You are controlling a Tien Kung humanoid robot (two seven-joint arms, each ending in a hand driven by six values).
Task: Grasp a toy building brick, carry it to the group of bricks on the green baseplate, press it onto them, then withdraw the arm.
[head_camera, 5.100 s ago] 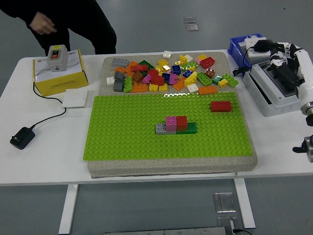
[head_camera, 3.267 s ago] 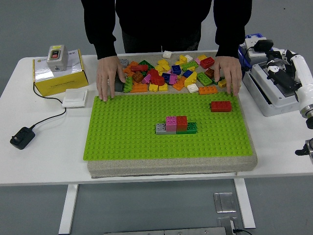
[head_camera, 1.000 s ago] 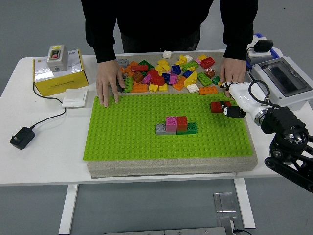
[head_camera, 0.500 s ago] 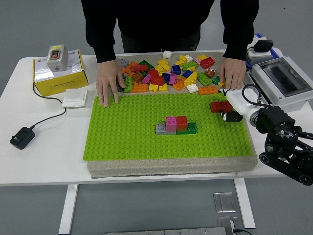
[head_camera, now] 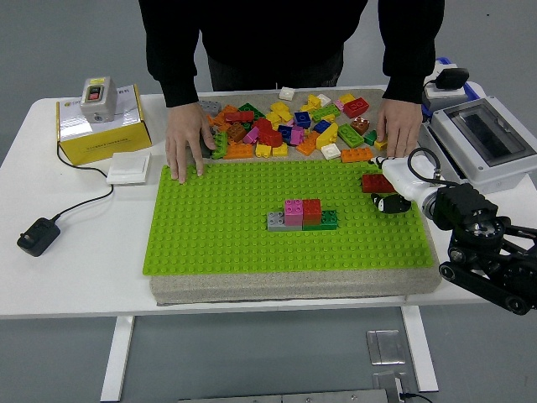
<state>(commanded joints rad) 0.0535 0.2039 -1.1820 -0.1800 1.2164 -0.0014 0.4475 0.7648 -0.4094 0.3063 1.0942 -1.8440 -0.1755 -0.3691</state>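
Head view: right hand point(head_camera: 393, 191) fingers pinching red brick point(head_camera: 375, 182), long axis left-right, flat on baseplate point(head_camera: 252, 227)

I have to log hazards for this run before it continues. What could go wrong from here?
The right robot hand sits at the red brick, close to the person's hand on the baseplate edge; a contact risk. The brick is partly hidden, so the grasp may slip. Carrying it low could bump the brick group.
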